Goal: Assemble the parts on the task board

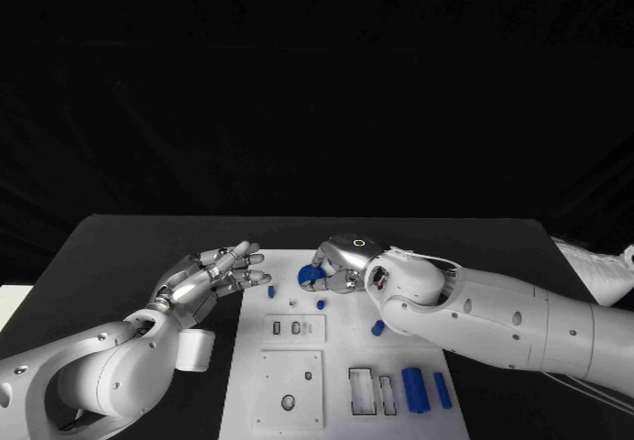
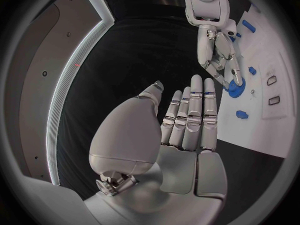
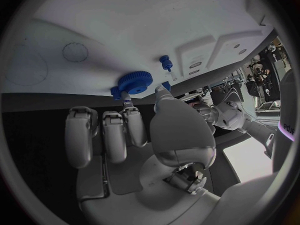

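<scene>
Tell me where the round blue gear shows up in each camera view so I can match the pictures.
Head view: blue gear at the right robot hand fingertips, over the far end of the white task board.
Left wrist view: blue gear beyond the left robot hand.
Right wrist view: blue gear at the fingertips.
Shared landmark: the task board.

task board [image 1: 346, 417]: white plate, flat, table centre | blue gear [image 1: 311, 275]: pinched in right hand [image 1: 346, 266] fingers

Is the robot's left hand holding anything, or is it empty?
Empty. The left hand holds nothing; its fingers are straight, apart from the blue gear at the right hand.
</scene>
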`<state>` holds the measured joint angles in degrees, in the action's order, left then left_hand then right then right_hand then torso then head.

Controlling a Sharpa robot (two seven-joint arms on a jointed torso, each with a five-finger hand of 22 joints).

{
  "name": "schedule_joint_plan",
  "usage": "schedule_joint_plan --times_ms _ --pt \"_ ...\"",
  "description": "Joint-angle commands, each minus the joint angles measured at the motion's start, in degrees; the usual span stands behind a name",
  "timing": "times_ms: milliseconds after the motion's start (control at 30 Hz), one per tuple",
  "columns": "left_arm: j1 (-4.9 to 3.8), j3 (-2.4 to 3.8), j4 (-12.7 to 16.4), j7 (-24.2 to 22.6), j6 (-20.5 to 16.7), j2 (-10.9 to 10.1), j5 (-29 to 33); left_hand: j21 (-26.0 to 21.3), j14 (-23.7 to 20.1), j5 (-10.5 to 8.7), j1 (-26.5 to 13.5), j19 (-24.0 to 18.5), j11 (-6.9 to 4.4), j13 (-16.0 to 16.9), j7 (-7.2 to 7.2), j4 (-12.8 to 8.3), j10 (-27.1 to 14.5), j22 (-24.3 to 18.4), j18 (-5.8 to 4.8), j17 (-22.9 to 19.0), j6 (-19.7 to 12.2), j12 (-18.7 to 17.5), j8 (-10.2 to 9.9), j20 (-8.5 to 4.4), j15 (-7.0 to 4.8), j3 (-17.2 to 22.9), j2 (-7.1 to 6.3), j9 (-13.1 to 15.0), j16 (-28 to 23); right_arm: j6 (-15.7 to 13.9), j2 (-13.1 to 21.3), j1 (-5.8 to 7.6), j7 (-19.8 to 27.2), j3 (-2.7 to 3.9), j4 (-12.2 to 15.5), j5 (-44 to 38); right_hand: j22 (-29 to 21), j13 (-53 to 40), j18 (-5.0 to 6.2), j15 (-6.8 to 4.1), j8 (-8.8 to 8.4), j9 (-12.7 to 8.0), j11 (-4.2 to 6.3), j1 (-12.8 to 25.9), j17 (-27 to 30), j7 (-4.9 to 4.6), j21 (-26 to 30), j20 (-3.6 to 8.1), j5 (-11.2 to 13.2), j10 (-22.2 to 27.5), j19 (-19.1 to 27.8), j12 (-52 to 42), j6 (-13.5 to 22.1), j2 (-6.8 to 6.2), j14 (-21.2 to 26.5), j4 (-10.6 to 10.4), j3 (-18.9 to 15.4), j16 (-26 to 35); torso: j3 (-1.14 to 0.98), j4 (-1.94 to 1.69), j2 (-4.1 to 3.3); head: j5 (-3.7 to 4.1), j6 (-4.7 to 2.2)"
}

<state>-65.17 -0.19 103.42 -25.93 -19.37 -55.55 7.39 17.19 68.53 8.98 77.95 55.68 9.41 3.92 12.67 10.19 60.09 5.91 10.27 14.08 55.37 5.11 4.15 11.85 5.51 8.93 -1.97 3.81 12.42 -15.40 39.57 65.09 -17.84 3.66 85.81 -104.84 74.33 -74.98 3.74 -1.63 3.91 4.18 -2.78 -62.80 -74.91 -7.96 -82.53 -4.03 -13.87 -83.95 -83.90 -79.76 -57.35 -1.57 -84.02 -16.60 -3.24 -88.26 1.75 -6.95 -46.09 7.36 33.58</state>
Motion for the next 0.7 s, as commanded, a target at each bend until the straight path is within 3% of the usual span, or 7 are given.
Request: schedule_joint_plan --times_ms 33,333,400,467,567,700 --pt "-0.05 0.04 0.1 -0.2 0.8 0.1 0.0 -0.3 0.1 -0.28 0.1 0.0 -0.01 0.0 0.18 -0.4 -0.3 -0.1 0.26 0.1 -0.2 -0.2 -0.3 0.36 0.28 -0.1 0.54 0.0 -0.2 -2.6 0.3 -0.15 0.0 0.00 0.3 -0.1 0.1 -7.8 -0.63 0.22 -0.06 0.0 -0.15 -0.4 -11.5 0.13 -0.3 -0.32 -0.4 -1.2 -0.8 -0.4 -0.3 0.43 -5.2 0.1 -0.5 -0.3 -0.02 -0.02 -0.03 0.04 -0.04" --pt "-0.05 0.04 0.0 -0.2 0.8 0.0 0.0 -0.3 0.0 -0.28 0.1 0.0 -0.01 0.0 0.18 -0.4 -0.3 -0.1 0.26 0.1 -0.2 -0.2 -0.3 0.36 0.28 0.0 0.58 0.0 -0.2 -13.6 2.9 -0.56 4.9 0.03 2.1 2.8 0.3 -7.9 -0.66 0.12 0.08 0.1 -0.01 -2.4 -11.4 0.30 -0.4 -0.24 -1.4 -1.3 -0.9 -0.5 -0.9 0.37 -5.2 0.4 -0.8 -0.2 -0.07 0.10 0.01 0.22 -0.06" --pt "-0.05 0.04 0.0 -0.2 0.8 -0.1 0.0 -0.3 0.0 -0.28 0.1 0.0 -0.01 0.0 0.18 -0.4 -0.3 -0.1 0.26 0.1 -0.2 -0.2 -0.3 0.36 0.28 0.0 0.60 0.0 -0.2 -14.8 4.3 -0.57 6.9 0.08 2.9 5.6 0.3 -7.9 -0.65 0.06 0.14 0.1 0.06 -3.3 -11.4 0.38 -0.3 -0.20 -1.5 -1.2 -0.9 -0.4 -1.1 0.40 -5.2 0.6 -0.7 -0.2 -0.05 0.10 0.00 0.28 -0.12" --pt "-0.05 0.04 0.1 -0.2 0.8 -0.2 0.0 -0.3 0.0 -0.28 0.1 0.0 -0.01 0.0 0.18 -0.4 -0.3 -0.1 0.26 0.1 -0.2 -0.2 -0.3 0.36 0.28 0.0 0.60 0.0 -0.2 -15.0 6.9 -0.45 12.2 0.15 4.0 11.9 -0.4 -7.2 -0.52 0.07 -0.06 0.0 0.01 -5.9 -10.7 0.27 0.0 -0.18 -0.1 -0.6 -0.5 0.7 -0.9 0.41 -5.0 1.6 -0.3 0.1 -0.01 0.22 0.08 0.41 -0.02" --pt "-0.05 0.04 0.1 -0.2 0.7 -0.4 0.0 -0.3 0.0 -0.28 0.1 0.0 -0.01 0.0 0.18 -0.4 -0.3 -0.1 0.26 0.1 -0.2 -0.2 -0.3 0.36 0.28 0.0 0.60 0.0 -0.2 -12.8 10.9 -0.22 19.0 0.21 5.1 21.3 -0.8 -6.4 -0.46 0.32 -0.19 -0.2 -0.31 -12.6 -10.6 -0.10 0.3 -0.39 4.1 0.2 -0.2 2.0 0.3 -0.07 -5.0 5.4 1.3 0.2 0.00 0.31 0.12 0.97 -0.05" --pt "-0.05 0.03 0.0 -0.3 1.0 -0.5 0.2 -0.3 0.0 -0.28 0.2 0.0 -0.01 0.0 0.17 -0.5 -0.3 -0.1 0.26 0.1 -0.2 -0.3 -0.3 0.36 0.28 0.0 0.62 0.0 -0.3 -10.7 15.5 -0.07 24.1 0.24 5.3 29.9 -0.7 -6.1 -0.47 0.38 -0.20 -0.2 -0.36 -17.8 -10.6 -0.25 0.3 -0.48 5.0 0.6 -0.1 2.5 0.4 -1.48 -5.0 9.3 2.2 0.2 -0.18 0.95 0.15 0.87 -0.45"
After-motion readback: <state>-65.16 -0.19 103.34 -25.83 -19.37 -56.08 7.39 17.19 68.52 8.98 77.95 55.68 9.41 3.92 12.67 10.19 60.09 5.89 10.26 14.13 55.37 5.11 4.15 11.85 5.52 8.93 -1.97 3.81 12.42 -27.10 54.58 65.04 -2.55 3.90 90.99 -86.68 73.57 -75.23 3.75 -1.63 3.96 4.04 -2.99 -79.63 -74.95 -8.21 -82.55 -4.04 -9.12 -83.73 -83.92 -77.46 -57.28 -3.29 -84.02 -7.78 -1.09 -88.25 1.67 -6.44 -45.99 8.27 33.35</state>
